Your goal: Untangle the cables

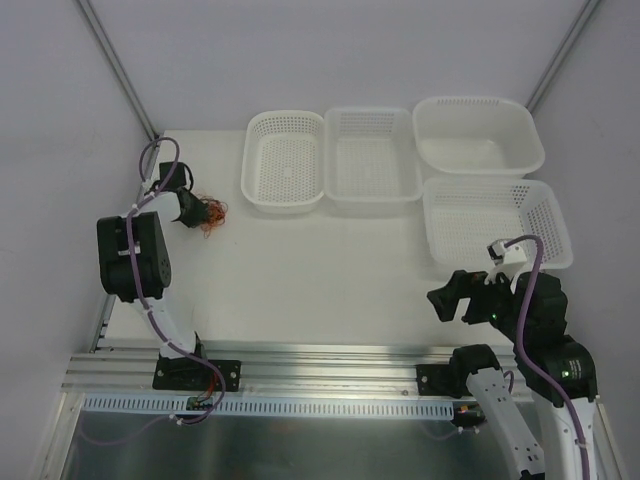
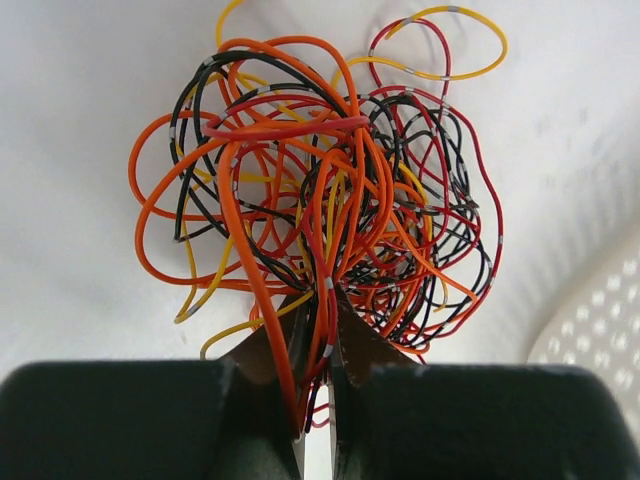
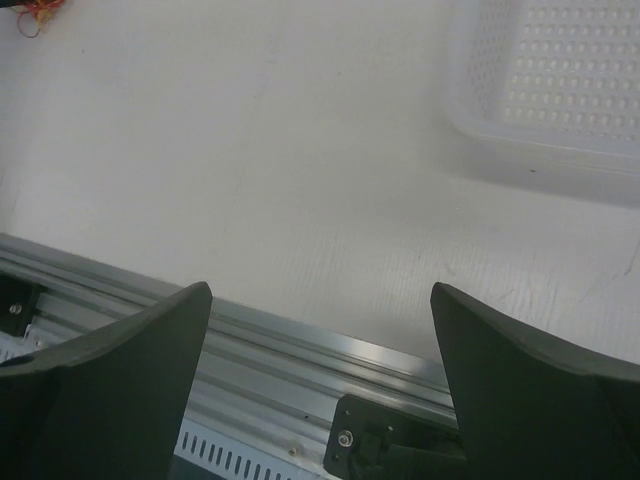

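Your left claw (image 2: 318, 330) is pinched shut on a few strands at the 6 o'clock base of the knotted clump of thin orange, red, black and yellow cables (image 2: 320, 190). From the pinch the loops fan out toward 12 o'clock. No real long axis: the clump is roundish, a bit wider than tall, with one loose yellow loop at 1 o'clock.

Top view: it's at 10 o'clock of the white bench (image 1: 330, 270), near the leftmost of four white perforated plastic baskets (image 1: 285, 160). Resting or lifted, can't tell.

Your right claw (image 3: 320, 295) is spread wide and empty at 4 o'clock, well apart from the cables.

Progress, my call: barely begun. One tangle, no strand lying free, all the separating left.
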Robot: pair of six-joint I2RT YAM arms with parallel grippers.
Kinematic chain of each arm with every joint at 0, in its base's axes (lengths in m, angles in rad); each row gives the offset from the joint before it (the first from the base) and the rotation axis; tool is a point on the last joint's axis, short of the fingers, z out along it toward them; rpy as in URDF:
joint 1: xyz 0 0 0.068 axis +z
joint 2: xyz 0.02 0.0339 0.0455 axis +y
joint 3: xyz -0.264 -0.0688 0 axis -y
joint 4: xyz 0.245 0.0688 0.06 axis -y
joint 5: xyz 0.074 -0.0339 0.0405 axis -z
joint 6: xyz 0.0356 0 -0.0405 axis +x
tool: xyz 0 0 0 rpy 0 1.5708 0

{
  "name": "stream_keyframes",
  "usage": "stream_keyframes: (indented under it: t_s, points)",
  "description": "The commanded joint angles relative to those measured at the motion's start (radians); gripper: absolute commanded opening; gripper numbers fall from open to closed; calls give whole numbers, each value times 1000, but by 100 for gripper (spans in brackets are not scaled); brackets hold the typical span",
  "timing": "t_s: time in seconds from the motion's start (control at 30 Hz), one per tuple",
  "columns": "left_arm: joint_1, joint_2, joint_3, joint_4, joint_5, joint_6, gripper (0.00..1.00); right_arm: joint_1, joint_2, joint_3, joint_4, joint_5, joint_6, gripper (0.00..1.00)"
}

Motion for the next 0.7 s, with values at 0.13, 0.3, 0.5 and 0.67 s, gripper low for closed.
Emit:
stream_keyframes:
  t_s: [0.13, 0.3, 0.5, 0.67]
  points:
    - [-265, -276, -182, -107, 110, 88, 0, -2, 23, -90, 59, -263, 35, 97]
    - [-490, -405, -321, -108, 123, 83, 0, -2, 37, -158, 104, -271, 39, 97]
    - [-816, -411, -368, -107, 156, 117, 2, 52, 77, -273, 241, -292, 134, 98]
    - [-1048, -341, -345, -104, 138, 158, 4, 197, 129, -273, 311, -136, 216, 99]
